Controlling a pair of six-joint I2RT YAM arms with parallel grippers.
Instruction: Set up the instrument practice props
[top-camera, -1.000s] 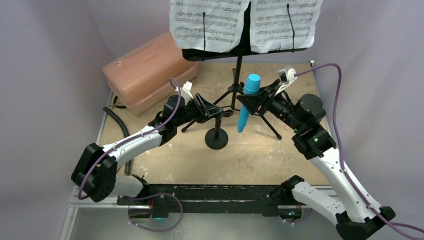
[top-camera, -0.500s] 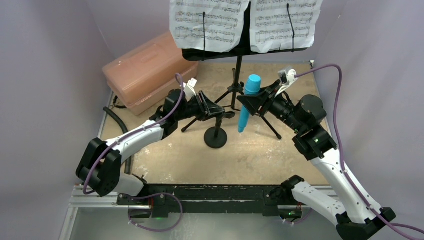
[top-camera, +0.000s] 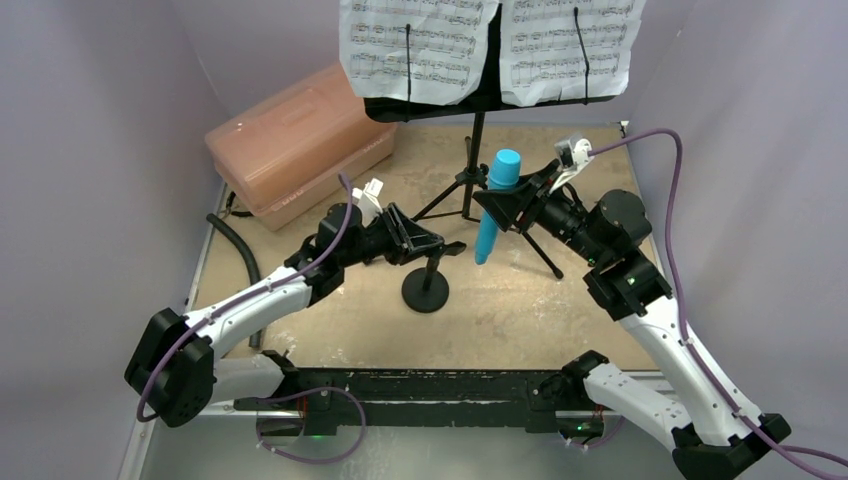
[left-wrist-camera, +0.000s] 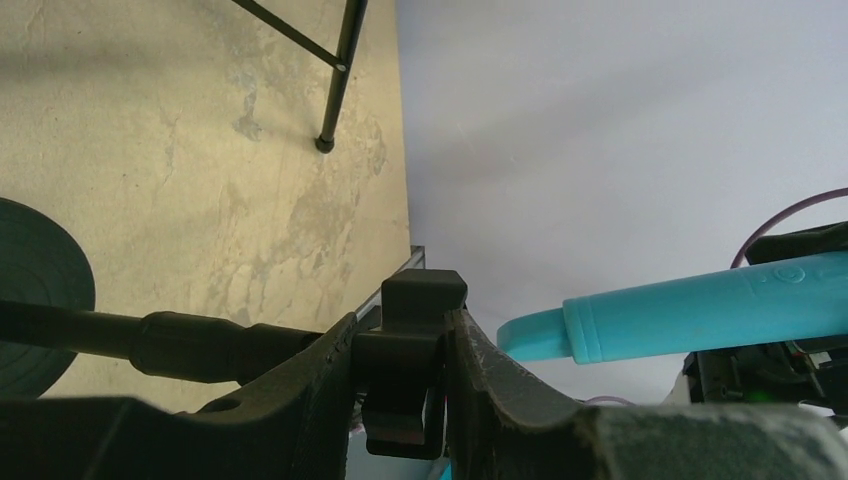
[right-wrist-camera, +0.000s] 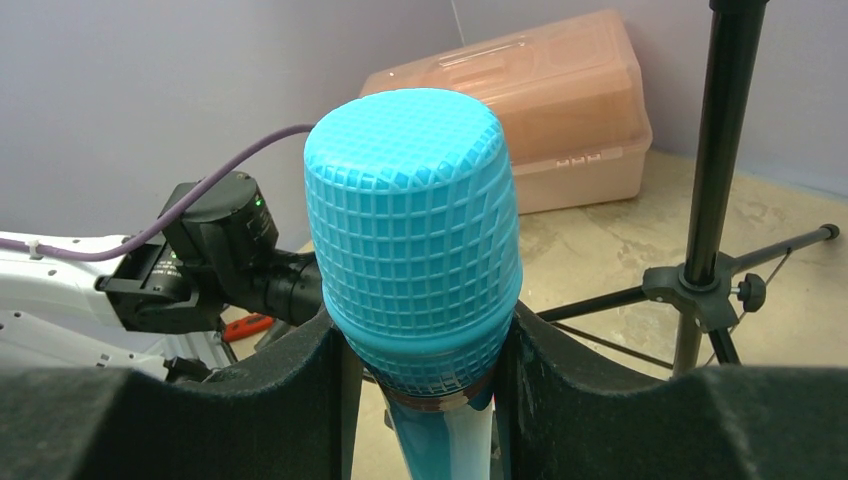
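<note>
The black music stand (top-camera: 476, 130) stands at the back with two sheet-music pages (top-camera: 415, 45) on its desk. My left gripper (top-camera: 440, 246) is shut on the clip head of the small black mic stand (left-wrist-camera: 408, 340), whose round base (top-camera: 426, 291) rests on the table. My right gripper (top-camera: 497, 205) is shut on the cyan-blue microphone (top-camera: 494, 200), gripping just below its mesh head (right-wrist-camera: 415, 220). It holds the microphone upright, head up, in the air just right of the mic stand's clip. In the left wrist view the microphone's tail (left-wrist-camera: 680, 315) is close to the clip, apart from it.
A pink translucent plastic box (top-camera: 300, 140) sits at the back left. The music stand's tripod legs (top-camera: 540, 255) spread behind and right of the mic stand. A black hose (top-camera: 240, 255) lies along the left edge. A red-handled tool (right-wrist-camera: 247, 326) shows by the left arm.
My left gripper has drawn the mic stand nearer and slightly left; its base has shifted with it. The right gripper and microphone have stayed still.
</note>
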